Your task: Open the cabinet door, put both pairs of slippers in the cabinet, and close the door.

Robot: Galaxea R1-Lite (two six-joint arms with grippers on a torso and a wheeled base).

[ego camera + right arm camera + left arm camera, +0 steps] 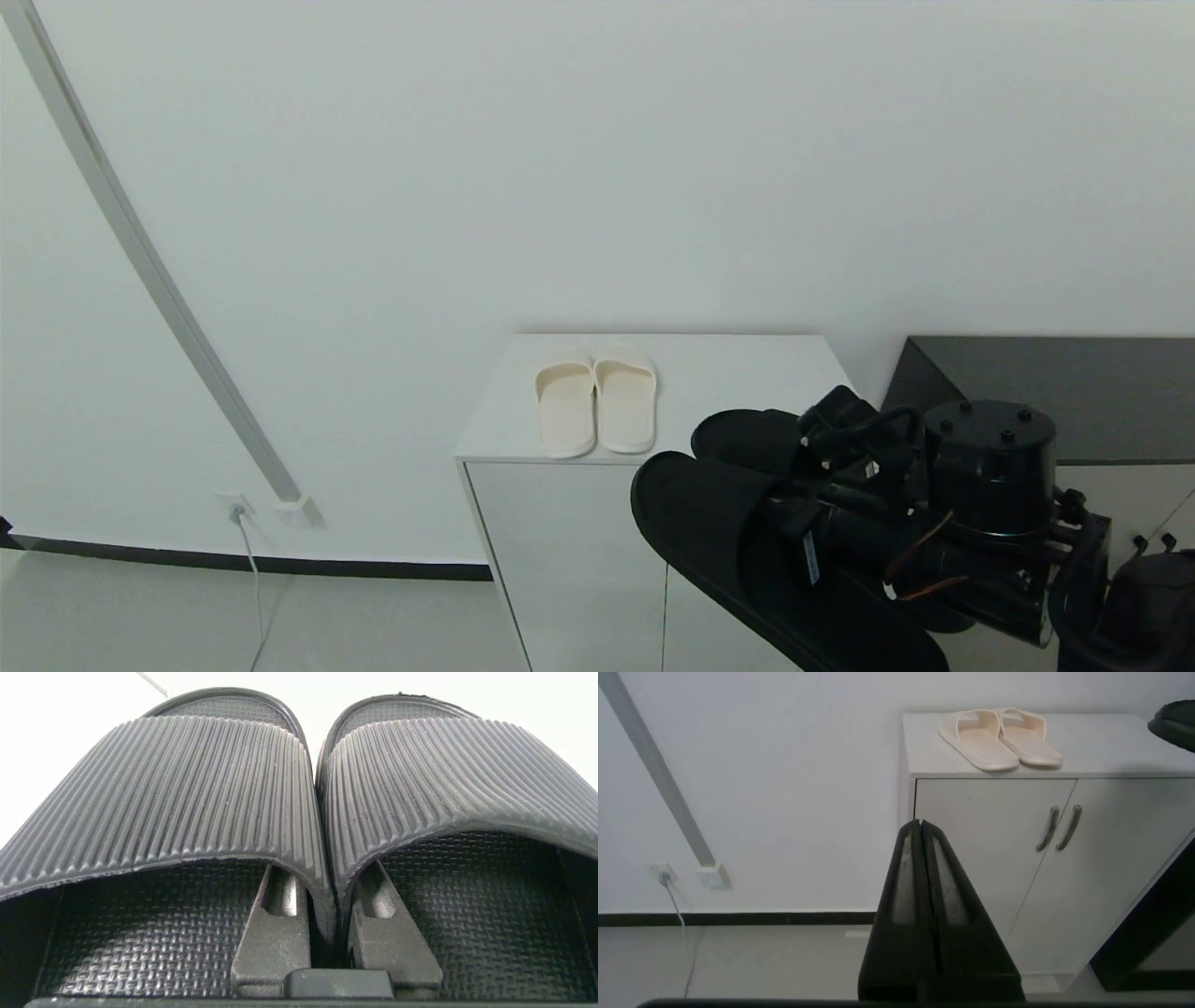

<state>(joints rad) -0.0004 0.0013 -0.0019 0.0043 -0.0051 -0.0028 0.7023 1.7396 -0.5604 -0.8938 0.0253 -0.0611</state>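
A pair of cream slippers [596, 401] lies side by side on top of the white cabinet [560, 541]. The cabinet's two doors stand closed, their handles [1060, 828] meeting at the middle. My right gripper [822, 490] holds a pair of black slippers [719, 504] in the air before the cabinet's right front corner. Its fingers [271, 938] reach in under the straps and pinch the slippers' [318, 793] inner sides together. My left gripper [921, 835] points forward, level, before the cabinet's left edge, shut with nothing in it. The cream slippers [1001, 737] lie beyond it.
A dark cabinet [1074, 383] stands right of the white one. On the wall to the left are a socket with a cable [238, 511] and a slanting grey conduit [140, 252]. Bare floor lies left of the cabinet.
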